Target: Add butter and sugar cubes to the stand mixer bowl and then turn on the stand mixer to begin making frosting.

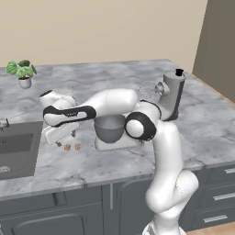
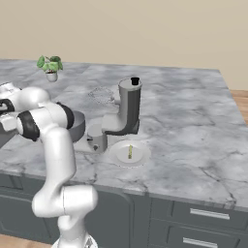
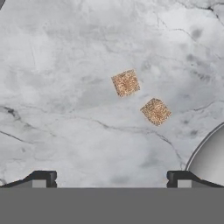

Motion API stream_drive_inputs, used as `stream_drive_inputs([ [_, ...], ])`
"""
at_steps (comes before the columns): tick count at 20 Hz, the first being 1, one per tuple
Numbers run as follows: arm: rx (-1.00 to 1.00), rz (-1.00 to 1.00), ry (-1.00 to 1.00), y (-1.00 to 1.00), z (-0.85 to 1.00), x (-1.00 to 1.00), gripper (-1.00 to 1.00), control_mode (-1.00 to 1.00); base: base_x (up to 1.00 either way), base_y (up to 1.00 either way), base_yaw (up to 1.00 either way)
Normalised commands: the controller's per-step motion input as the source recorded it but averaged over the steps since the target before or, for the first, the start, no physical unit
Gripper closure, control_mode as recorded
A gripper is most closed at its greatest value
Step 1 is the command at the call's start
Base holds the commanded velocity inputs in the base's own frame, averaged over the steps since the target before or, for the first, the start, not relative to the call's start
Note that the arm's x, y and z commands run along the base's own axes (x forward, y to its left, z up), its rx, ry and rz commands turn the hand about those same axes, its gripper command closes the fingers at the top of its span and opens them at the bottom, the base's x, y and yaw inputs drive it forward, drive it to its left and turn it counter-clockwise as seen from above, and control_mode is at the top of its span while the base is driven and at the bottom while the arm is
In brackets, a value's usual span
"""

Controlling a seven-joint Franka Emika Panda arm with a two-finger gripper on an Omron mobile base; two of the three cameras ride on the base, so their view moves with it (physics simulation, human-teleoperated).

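Note:
Two tan sugar cubes [image 3: 126, 82] [image 3: 155, 111] lie side by side on the marble counter, just left of the stand mixer bowl [image 1: 109, 128]. My gripper [image 3: 110, 179] hovers above them, open, with nothing between its fingertips [image 3: 41, 178]; in the left base view the gripper [image 1: 61, 142] hangs just left of the sugar cubes [image 1: 72, 147]. The grey bowl sits on the base of the stand mixer [image 1: 172, 94], whose head is tilted up. The butter [image 2: 130, 151], a small pale stick, lies on a round white plate [image 2: 118, 156] in front of the stand mixer [image 2: 128, 109].
A sink [image 1: 16, 147] is sunk into the counter left of the cubes. A small potted plant [image 1: 22, 72] stands at the back left. The bowl's curved grey side [image 3: 210, 159] shows at the lower right of the hand view.

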Motion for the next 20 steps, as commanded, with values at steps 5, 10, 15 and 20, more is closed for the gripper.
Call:
stream_drive_inputs([
  [5,0.0,0.0,0.0,0.0,-0.25,0.13,-1.0,-1.0,0.0,0.0,0.0],
  [10,0.0,0.0,0.0,0.0,-0.21,0.2,-1.0,-1.0,0.0,0.0,0.0],
  [15,0.0,0.0,0.0,0.0,-0.23,0.26,-1.0,-1.0,0.0,0.0,0.0],
  [20,0.0,0.0,0.0,0.0,-0.26,0.23,-1.0,-1.0,0.0,0.0,0.0],
])
